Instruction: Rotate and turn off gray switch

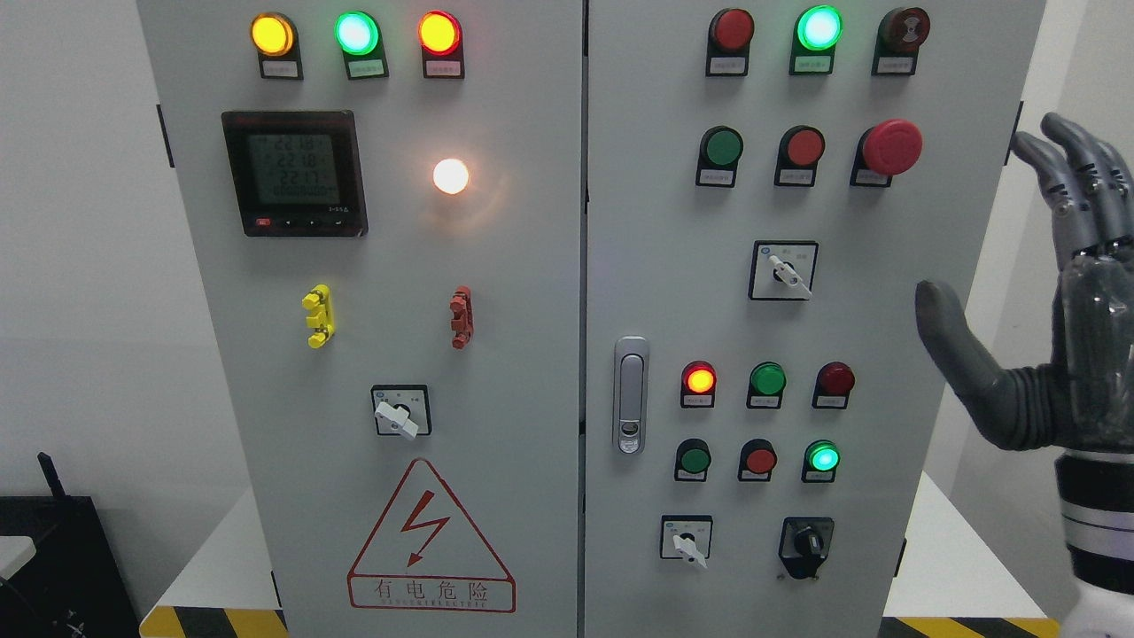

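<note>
Grey cabinet (549, 354) with two doors before a white wall (80, 266), on a base with yellow-black stripes (213, 622).

Right hand (1054, 354) raised at the cabinet's right edge, fingers spread apart, thumb near the side, holding nothing, touching nothing. Gray switch (783, 271) on the right door, below the big red button (890, 147), handle tilted to lower right, well apart from the hand. Open wall space left and right of the cabinet; dark box (53, 558) at lower left.
</note>
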Robot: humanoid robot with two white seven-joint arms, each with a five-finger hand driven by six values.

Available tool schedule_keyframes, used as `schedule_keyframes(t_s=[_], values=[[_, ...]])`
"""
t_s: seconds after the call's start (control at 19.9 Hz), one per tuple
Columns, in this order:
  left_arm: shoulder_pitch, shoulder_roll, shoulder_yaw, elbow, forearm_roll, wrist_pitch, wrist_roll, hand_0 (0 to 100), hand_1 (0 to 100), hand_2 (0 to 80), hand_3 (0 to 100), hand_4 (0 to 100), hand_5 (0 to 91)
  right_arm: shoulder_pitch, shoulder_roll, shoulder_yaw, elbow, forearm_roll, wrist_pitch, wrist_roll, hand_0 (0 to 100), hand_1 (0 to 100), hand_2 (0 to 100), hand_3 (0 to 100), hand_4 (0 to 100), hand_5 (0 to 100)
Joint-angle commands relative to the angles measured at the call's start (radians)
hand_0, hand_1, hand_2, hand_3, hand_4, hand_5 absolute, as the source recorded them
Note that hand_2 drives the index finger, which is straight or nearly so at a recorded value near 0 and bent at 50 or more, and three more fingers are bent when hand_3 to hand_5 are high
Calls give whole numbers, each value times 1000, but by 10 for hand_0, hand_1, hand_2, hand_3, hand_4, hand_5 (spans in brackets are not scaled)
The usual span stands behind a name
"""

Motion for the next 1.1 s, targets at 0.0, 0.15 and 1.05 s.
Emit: schedule_keyframes(t_s=[0.0,0.15,1.05], values=[[0,0,-2,14,0,1,3,120,389,0,0,0,0,-2,0,-1,0,0,1,-1,247,82,0,0,0,0],[0,0,-2,14,0,1,3,120,389,0,0,0,0,0,0,-1,0,0,1,-1,247,82,0,0,0,0],[0,0,-2,14,0,1,3,120,389,0,0,0,0,8,33,2,46,-2,-3,-99,274,342,63,459,494,641]])
